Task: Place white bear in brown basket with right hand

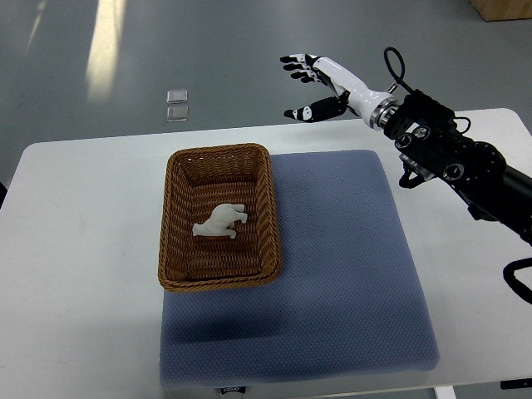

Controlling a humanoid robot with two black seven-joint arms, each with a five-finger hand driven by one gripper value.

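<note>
Top view, my only feed.

Item: small white toy bear point(221, 221), moulded, lying on its side on the floor of the basket, roughly mid-floor and apart from the walls. I judge the placement done.

Item: brown woven wicker basket point(271, 218), rectangular, open-topped. It sits on the left part of the mat with its left edge over bare bench; the mat presumably keeps it from sliding.

Item: blue-grey padded fabric mat point(349, 266), textured, spread flat as the working surface.

Item: white rounded bench point(75, 241), carrying mat and basket.

Item: right hand point(320, 86), white shell with black fingertips, on a black arm entering from the right edge. It hangs beyond the bench's far edge, well apart from the basket, fingers spread and holding nothing. I read this as a released, cleared posture, kept out of the way of the basket.

Item: left hand, not visible on my feed.

Item: two small clear square pieces point(176, 104) on the grey floor point(233, 50) beyond the bench; possibly plastic tiles, too small for me to be sure.
</note>
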